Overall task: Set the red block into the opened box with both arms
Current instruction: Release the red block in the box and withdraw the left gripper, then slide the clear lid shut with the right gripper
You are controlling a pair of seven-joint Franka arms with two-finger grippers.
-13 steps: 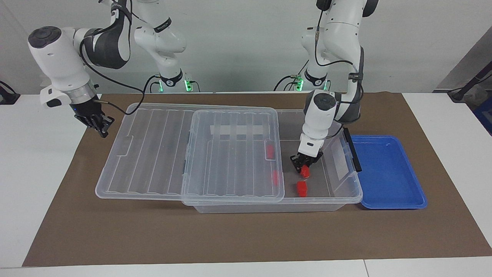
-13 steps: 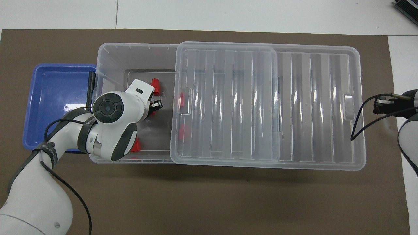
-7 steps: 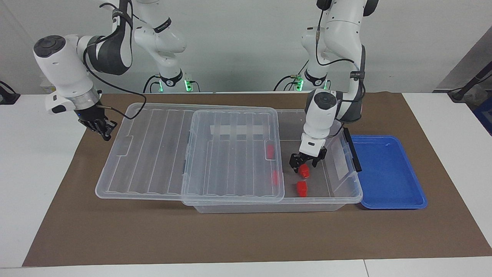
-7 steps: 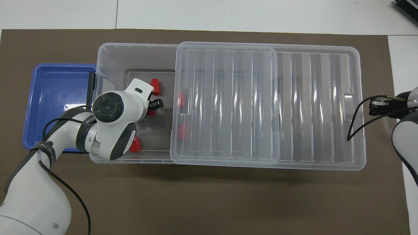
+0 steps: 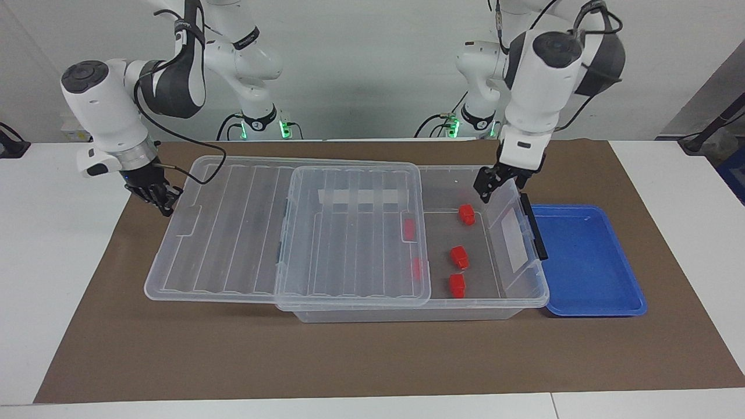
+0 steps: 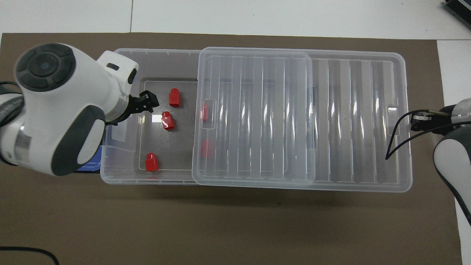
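Observation:
The box (image 5: 527,294) (image 6: 121,176) is a clear bin. Its ribbed lid (image 5: 233,233) (image 6: 353,121) is slid toward the right arm's end, so the end by the left arm stands uncovered. Several red blocks lie inside. One red block (image 5: 460,257) (image 6: 167,120) rests on the bare floor between two others (image 5: 466,214) (image 5: 457,285). Two more (image 5: 409,228) (image 5: 417,269) show through the lid. My left gripper (image 5: 495,185) (image 6: 151,103) hangs open and empty over the box's uncovered end. My right gripper (image 5: 158,198) (image 6: 417,123) is shut, holding nothing, just off the lid's outer end.
A shallow blue tray (image 5: 588,262) (image 6: 90,167) lies beside the box at the left arm's end, mostly hidden under the left arm in the overhead view. Box, lid and tray sit on a brown mat (image 5: 349,361) over the white table.
My left gripper opened, left the red block on the box floor, then rose up out of the box. My right gripper drifted slightly closer to the lid's end.

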